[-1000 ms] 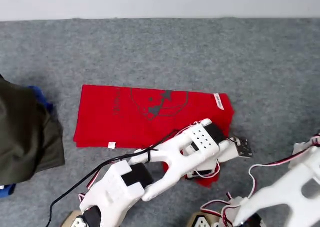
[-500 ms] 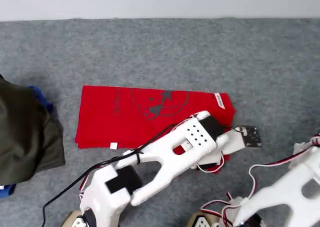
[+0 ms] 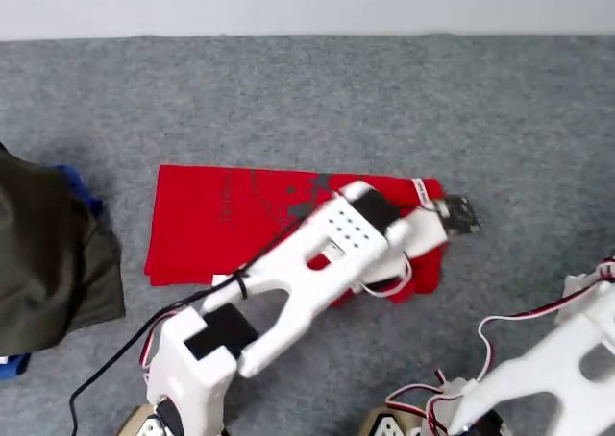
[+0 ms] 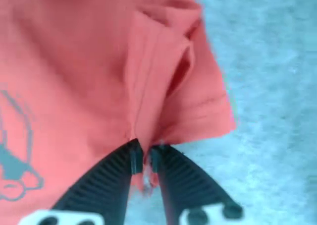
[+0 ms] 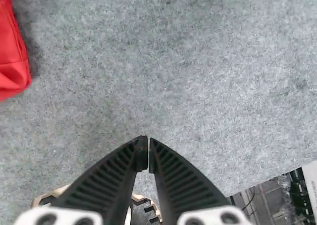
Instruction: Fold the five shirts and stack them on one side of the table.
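One shirt (image 3: 211, 225) (red), fold clamped in left tool (image 4: 145, 153), right tool (image 5: 147, 145) closed

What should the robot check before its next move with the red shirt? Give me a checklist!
1. Left claw has the red shirt: ok, it is shut on a pinched ridge of cloth near the shirt's edge.
2. Right claw out of the way: ok, it is shut above the grey table, apart from the shirt.
3. Shirt lying flat: not ok, the cloth is bunched and wrinkled at the left claw.
4. Fold finished: not ok, the shirt lies spread out long across the table.
5. Dark pile at the table's side stacked neatly: cannot tell.
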Available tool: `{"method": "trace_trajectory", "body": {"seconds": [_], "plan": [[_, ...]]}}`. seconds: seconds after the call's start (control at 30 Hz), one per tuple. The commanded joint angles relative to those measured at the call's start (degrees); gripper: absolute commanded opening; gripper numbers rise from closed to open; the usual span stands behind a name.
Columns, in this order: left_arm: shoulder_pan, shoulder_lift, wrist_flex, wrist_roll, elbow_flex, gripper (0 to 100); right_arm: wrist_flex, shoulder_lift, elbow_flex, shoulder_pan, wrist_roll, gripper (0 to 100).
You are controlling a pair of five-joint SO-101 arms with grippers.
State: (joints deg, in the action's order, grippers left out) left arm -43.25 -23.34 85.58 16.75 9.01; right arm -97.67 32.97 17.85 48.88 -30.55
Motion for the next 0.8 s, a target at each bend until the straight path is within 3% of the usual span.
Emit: {"method": "trace_trajectory", "body": {"seconds": [0.0,0.47,0.67,0.77], "plan": [[2.73,2.29,-2.37,2.2,2.77,1,-0.31,1.8,-2.73,0.13,-1.14,1.3],[7.74,-2.55,-13.89,2.29,2.86,2,-0.31,1.8,-2.73,0.13,-1.14,1.3],[10.99,-5.8,-15.21,2.02,2.86,16,-0.4,1.8,-2.73,0.13,-1.14,1.3],[12.57,-5.8,-15.12,2.2,4.18,17,-0.4,1.8,-2.73,0.13,-1.14,1.3]]}}
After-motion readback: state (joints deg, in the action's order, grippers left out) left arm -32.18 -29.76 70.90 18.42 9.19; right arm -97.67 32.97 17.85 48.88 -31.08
